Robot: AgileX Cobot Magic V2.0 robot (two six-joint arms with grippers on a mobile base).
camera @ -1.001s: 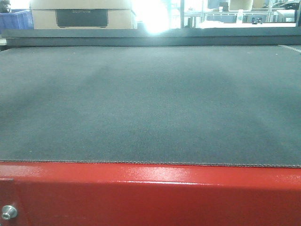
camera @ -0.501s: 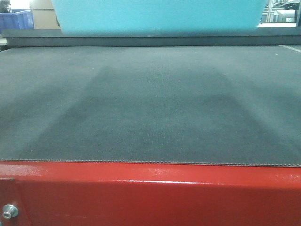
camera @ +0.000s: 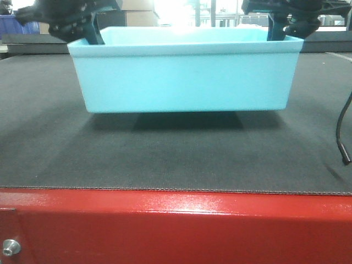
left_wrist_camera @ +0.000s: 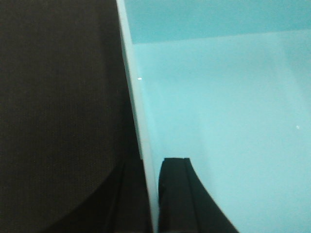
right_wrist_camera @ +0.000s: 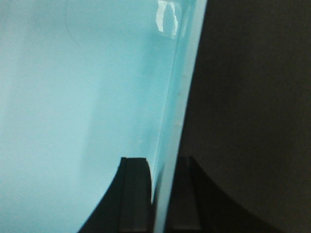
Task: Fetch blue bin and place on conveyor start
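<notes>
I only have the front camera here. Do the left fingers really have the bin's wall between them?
Observer: Yes. The left wrist view shows the left gripper with one finger inside the blue bin, one outside, wall pinched between.
Operator: And the right side?
Observer: Same: the right gripper has one finger inside, one outside over the conveyor belt.
Operator: Anything in the bin?
Observer: The inner surfaces that the wrist views show are bare.

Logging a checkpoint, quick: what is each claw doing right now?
Left claw: shut on the blue bin, gripping its wall.
Right claw: shut on the blue bin's opposite wall.
</notes>
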